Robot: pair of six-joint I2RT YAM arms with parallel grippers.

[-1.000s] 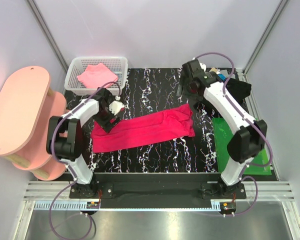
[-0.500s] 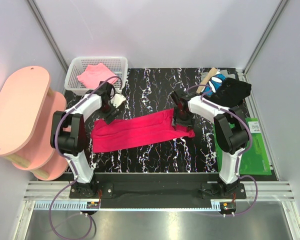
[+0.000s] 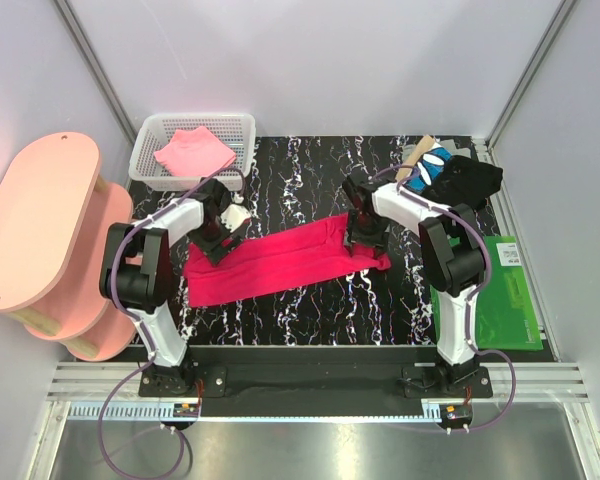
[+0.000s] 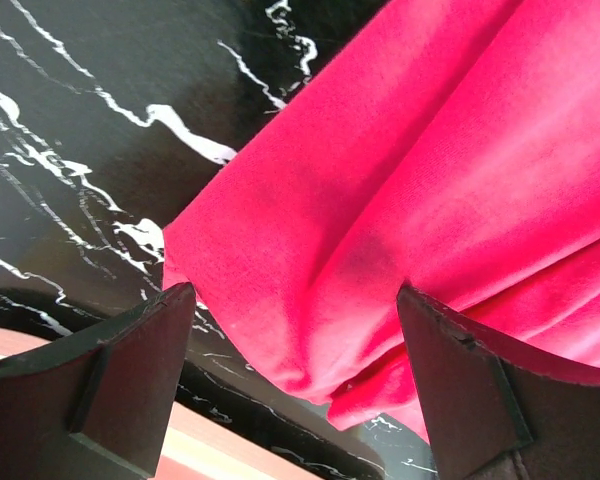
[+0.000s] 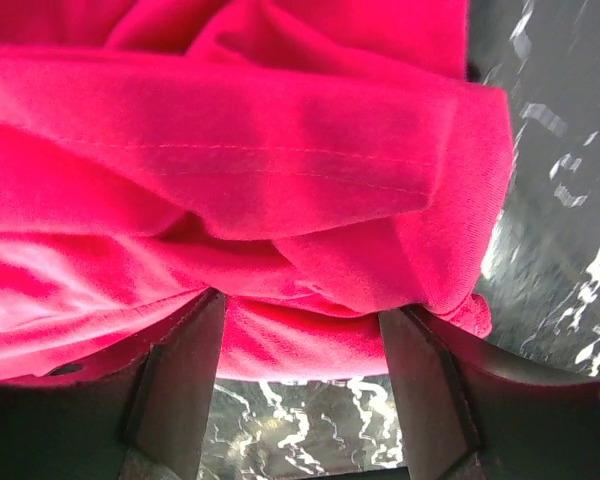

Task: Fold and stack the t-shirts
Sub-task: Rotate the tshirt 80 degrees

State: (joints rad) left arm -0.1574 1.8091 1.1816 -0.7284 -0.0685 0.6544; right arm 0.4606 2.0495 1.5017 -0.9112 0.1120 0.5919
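Observation:
A crimson-red t-shirt (image 3: 280,259) lies in a long folded strip across the black marbled table. My left gripper (image 3: 217,245) is open over the shirt's left end; its corner (image 4: 310,300) lies between the spread jaws. My right gripper (image 3: 363,243) is open over the bunched right end (image 5: 310,300), with cloth between the jaws. A pink t-shirt (image 3: 194,151) lies in the white mesh basket (image 3: 242,128). A black t-shirt (image 3: 470,180) and a blue one with white marks (image 3: 431,164) lie at the back right.
A pink three-tier shelf (image 3: 35,225) stands at the left. A green mat (image 3: 500,310) lies along the right edge of the table. Grey walls close in the sides and back.
The right arm swung down from the back right onto the shirt's right end. The left gripper moved slightly up, then back down onto the shirt's left end. The shirt barely shifted.

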